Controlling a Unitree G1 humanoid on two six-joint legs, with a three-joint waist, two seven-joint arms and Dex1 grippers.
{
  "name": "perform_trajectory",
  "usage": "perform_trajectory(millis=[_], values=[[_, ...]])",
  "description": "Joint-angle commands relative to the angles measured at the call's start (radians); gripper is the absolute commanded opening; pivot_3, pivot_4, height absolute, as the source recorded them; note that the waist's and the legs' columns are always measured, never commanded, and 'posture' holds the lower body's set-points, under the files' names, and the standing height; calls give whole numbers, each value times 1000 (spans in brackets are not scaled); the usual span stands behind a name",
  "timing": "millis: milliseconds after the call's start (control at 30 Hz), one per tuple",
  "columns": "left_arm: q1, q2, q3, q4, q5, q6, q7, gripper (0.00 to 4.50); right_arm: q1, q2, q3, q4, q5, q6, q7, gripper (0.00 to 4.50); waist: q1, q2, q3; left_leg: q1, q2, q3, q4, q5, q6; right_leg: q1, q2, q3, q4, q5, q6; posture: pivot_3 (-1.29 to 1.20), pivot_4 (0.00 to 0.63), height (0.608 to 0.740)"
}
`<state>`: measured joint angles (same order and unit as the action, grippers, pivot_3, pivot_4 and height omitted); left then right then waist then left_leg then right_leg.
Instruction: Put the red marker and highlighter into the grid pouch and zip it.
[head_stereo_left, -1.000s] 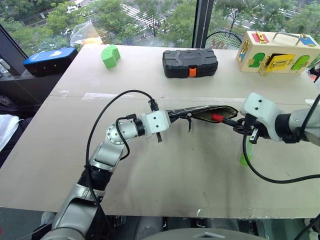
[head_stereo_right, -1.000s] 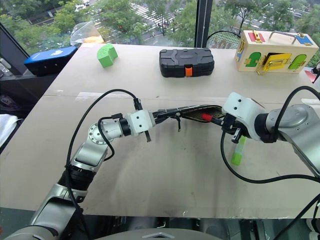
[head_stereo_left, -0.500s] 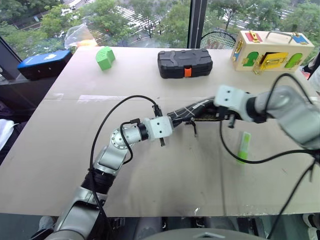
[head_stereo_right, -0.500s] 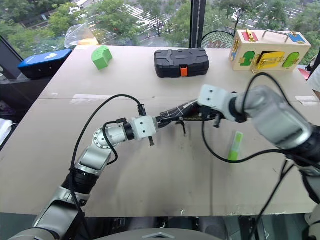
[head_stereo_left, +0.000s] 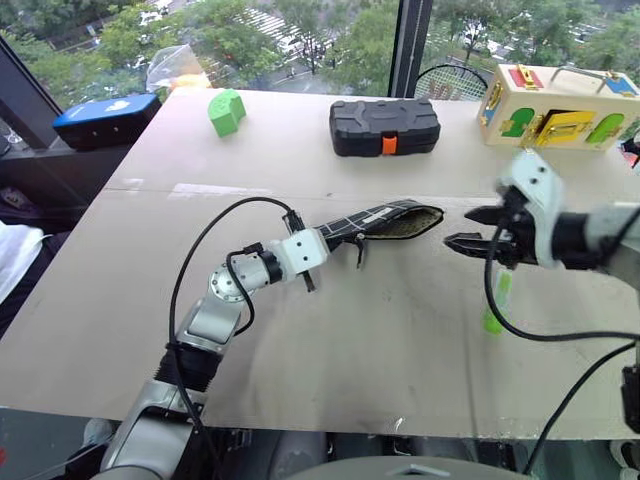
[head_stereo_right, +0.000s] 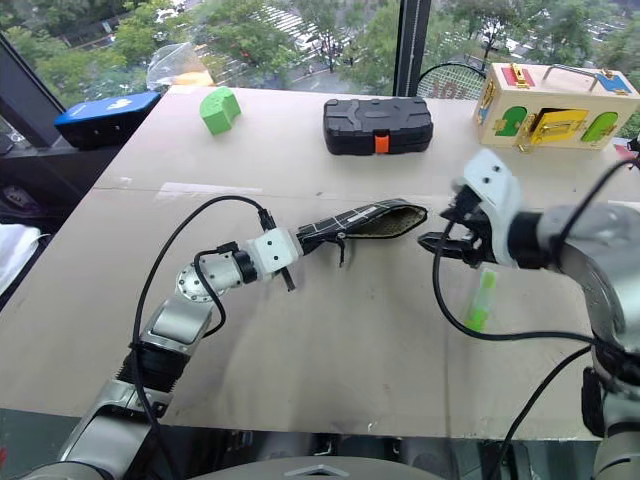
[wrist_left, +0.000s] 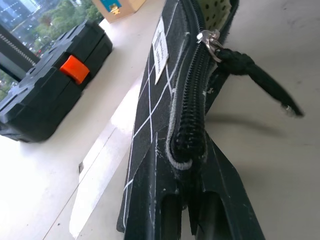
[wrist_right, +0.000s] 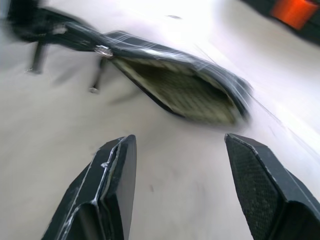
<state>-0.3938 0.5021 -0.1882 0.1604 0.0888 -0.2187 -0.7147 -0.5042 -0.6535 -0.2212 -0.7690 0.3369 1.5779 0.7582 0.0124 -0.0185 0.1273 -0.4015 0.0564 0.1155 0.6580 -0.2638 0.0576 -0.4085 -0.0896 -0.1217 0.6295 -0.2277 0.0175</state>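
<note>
The grid pouch (head_stereo_left: 385, 220) hangs just above the table's middle, its right end gaping open. My left gripper (head_stereo_left: 328, 238) is shut on the pouch's left end; the left wrist view shows the zipper (wrist_left: 192, 100), the pull cord (wrist_left: 255, 75) and the white label (wrist_left: 160, 50). To the right of the pouch mouth my right gripper (head_stereo_left: 462, 228) stands open with nothing between its fingers. Its own view looks at the mouth (wrist_right: 185, 92) past the two fingers (wrist_right: 117, 175). The highlighter (head_stereo_left: 495, 300) lies on the table under the right arm. The red marker is hidden.
A black hard case with an orange latch (head_stereo_left: 384, 126) lies at the back centre. Beside it are a green block (head_stereo_left: 225, 111) at back left and a wooden latch box (head_stereo_left: 560, 105) at back right. A blue box (head_stereo_left: 105, 112) sits off the table's left edge.
My right gripper has drawn back to the right out of the pouch mouth and opened. The red cap seen at the mouth earlier no longer shows. The left gripper has sunk slightly with the pouch.
</note>
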Motion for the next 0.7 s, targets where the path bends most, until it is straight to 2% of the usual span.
perform_trajectory(millis=[33, 67, 100, 233, 333, 400, 433, 533, 633, 667, 700], values=[[-29, 9, 18, 21, 5, -27, 13, 0, 201, 148, -57, -156, -116, 37, -260, 3616, 1, 0, 0, 0, 0, -1, 0, 0, 0, 0, 0, 0, 1, 0, 0, 0, 150, 740], [-34, 8, 16, 30, 5, -32, 11, 0, 257, 202, -40, -185, -151, 37, -337, 4205, 1, 1, 0, 0, 0, 0, 0, 1, -2, -1, 1, 0, 3, 0, 0, 0, 150, 740], [-40, 7, 14, 35, 4, -35, 9, 0, 300, 268, -16, -204, -199, 37, -428, 4473, 1, 1, 0, 0, -1, 1, 0, 2, -4, -2, 1, 1, 4, 0, 0, 0, 150, 740], [-58, 4, 7, 52, 0, -46, -2, 0, 393, 476, 65, -203, -331, 37, -679, 4473, -7, 1, -1, 2, -1, 2, 1, 3, -5, -3, 2, 3, 8, -1, 1, 0, 150, 740], [-67, 2, 2, 56, -2, -51, -9, 0, 424, 584, 81, -161, -368, 37, -752, 4473, -11, 1, -1, 2, -1, 3, 2, 3, -5, -3, 3, 4, 9, -1, 1, 0, 150, 740], [-70, 1, 0, 52, -4, -52, -13, 0, 448, 628, 75, -144, -376, 36, -767, 4089, -13, 1, -1, 2, -1, 3, 2, 3, -5, -3, 3, 5, 9, -1, 1, 0, 150, 740], [-68, 2, 0, 46, -5, -49, -14, 0, 465, 639, 69, -147, -374, 36, -765, 3745, -13, 0, -1, 2, -1, 3, 2, 3, -5, -3, 3, 5, 9, -1, 1, 0, 150, 740], [-62, 1, 1, 32, -9, -43, -16, 0, 489, 638, 53, -167, -367, 37, -751, 2462, -10, -1, -2, 2, -1, 2, 2, 3, -5, -2, 3, 4, 8, -1, 1, 0, 150, 740], [-50, -6, 2, 14, -17, -35, -19, 0, 488, 560, 43, -203, -336, 37, -695, 928, -6, -1, -2, 1, -1, 1, 2, 3, -5, -2, 3, 4, 8, -1, 1, 0, 150, 740], [-47, -8, 2, 10, -20, -32, -21, 0, 487, 526, 42, -213, -319, 37, -667, 743, -5, -1, -2, 1, -1, 2, 2, 3, -4, -2, 3, 4, 7, -1, 1, 0, 150, 740], [-44, -10, 0, 4, -21, -28, -21, 0, 485, 470, 38, -230, -288, 33, -616, 745, -6, 0, -2, 1, -2, 2, 2, 3, -4, -2, 3, 5, 7, -1, 1, 0, 150, 740]])
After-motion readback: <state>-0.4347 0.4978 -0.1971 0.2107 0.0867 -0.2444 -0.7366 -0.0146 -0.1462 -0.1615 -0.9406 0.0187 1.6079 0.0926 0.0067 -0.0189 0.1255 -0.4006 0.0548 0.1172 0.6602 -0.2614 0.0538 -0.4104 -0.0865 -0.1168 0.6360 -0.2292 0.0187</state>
